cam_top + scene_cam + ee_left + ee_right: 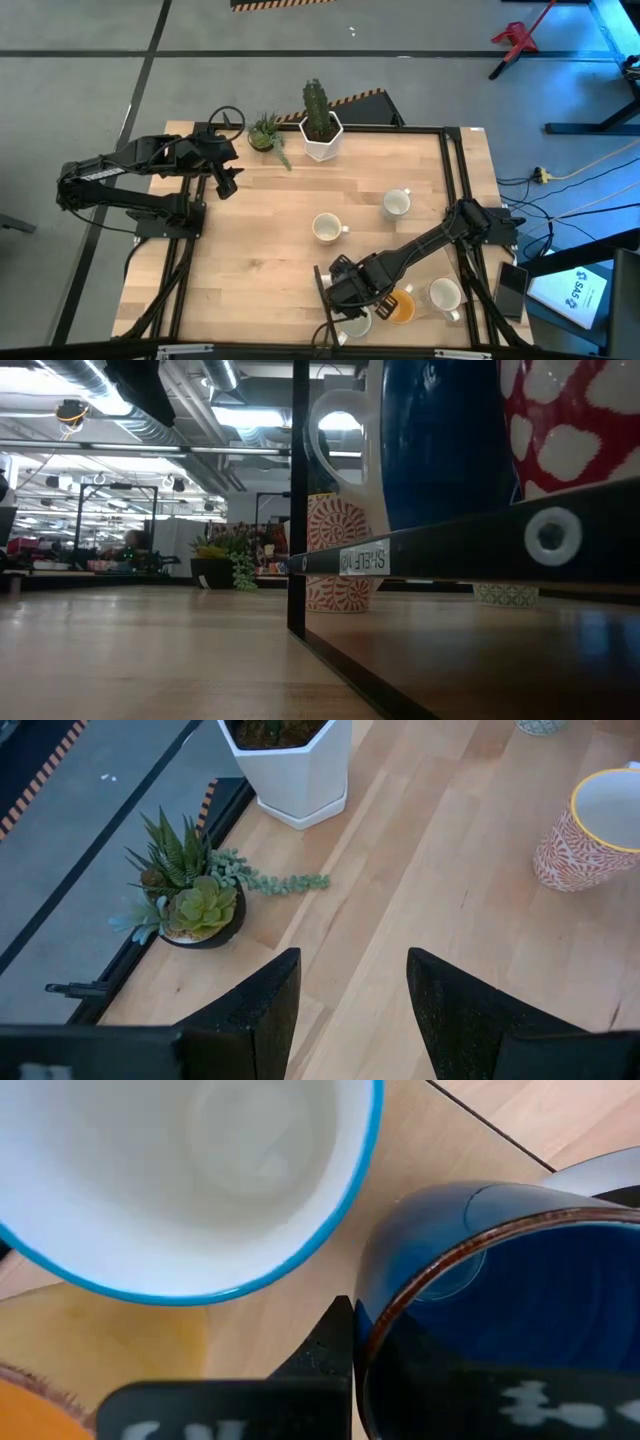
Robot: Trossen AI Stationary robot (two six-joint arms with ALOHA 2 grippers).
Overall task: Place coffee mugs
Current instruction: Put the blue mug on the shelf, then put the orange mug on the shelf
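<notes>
I have the right gripper (pixel 352 292) at shelf height at the near edge of the table (pixel 260 260), in among a small bunch of mugs. From its own camera I see one dark finger (pixel 325 1355) pressed right beside the rim of the dark blue mug (pixel 500 1320). I think the other finger is inside the mug, and the gripper is shut on its rim.

A white mug with a blue rim (pixel 190 1180) sits just beside the blue one, and the orange mug (pixel 401 307) is near too. Another white mug (pixel 445 294) stands at the right edge. They are packed close, and I open next to let go of the blue mug.

Two more mugs wait in the middle: one (pixel 326 228) and one (pixel 396 203) farther back.

My left gripper (pixel 350 1010) hangs part open and holds nothing, up by the succulent (pixel 185 900) and the white cactus pot (pixel 295 775), out of the way.
</notes>
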